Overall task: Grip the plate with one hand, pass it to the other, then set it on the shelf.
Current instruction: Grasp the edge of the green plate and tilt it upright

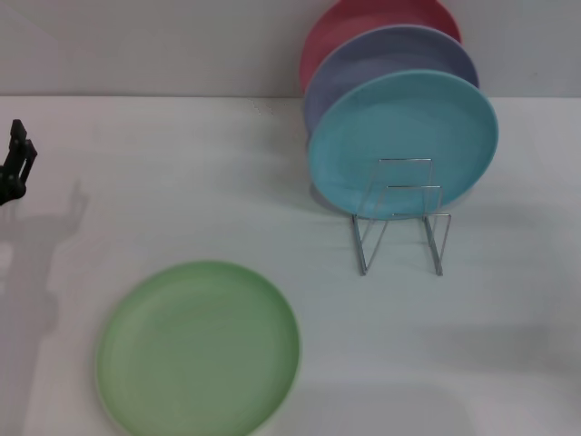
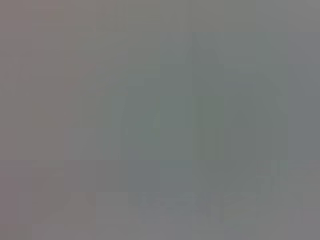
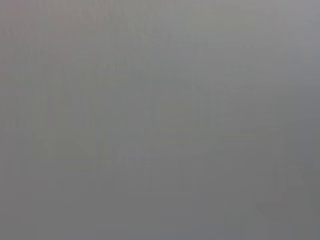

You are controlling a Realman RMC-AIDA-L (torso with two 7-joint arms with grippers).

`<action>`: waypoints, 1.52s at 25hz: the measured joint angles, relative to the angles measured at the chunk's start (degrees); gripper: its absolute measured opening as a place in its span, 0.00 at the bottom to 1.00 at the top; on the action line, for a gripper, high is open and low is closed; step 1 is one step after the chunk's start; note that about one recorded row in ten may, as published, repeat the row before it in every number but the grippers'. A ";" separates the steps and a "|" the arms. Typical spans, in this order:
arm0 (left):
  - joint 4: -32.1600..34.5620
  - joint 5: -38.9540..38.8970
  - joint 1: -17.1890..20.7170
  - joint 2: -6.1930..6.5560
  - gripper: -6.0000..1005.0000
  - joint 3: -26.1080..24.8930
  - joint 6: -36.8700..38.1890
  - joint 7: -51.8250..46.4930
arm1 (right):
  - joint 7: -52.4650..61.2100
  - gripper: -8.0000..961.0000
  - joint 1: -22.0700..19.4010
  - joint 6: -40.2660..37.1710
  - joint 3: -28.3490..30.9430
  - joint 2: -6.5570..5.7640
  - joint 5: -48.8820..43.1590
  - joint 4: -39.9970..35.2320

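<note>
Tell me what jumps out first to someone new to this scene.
Three plates stand upright in the wire rack at the far right: a turquoise plate in front, a lavender plate behind it, and a red plate at the back. The light-green plate lies flat on the white table, near left. The left claw sits at the left edge.

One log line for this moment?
green plate: flat on table, untouched | rack: front slots free | left claw: far left edge | right claw: unseen

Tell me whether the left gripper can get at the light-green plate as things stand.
Probably yes: the left gripper sits at the table's left edge, and only bare table shows between it and the light-green plate, which lies flat.
</note>
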 joint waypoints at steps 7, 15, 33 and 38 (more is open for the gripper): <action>-15.40 0.11 -0.75 3.76 0.81 -13.97 -22.29 17.69 | -2.50 0.71 -0.10 0.13 0.07 0.35 0.08 -0.21; -44.02 3.23 10.60 2.09 0.81 -38.26 -53.84 38.49 | -2.18 0.71 -0.44 0.18 0.08 0.57 0.22 -0.17; -76.77 24.16 16.75 -0.09 0.81 -68.36 -136.27 13.85 | -2.04 0.71 1.20 -0.01 0.17 0.32 0.34 1.73; -81.48 32.08 14.17 -0.16 0.81 -68.09 -148.04 5.49 | -2.24 0.71 1.57 0.01 1.29 0.18 0.34 2.59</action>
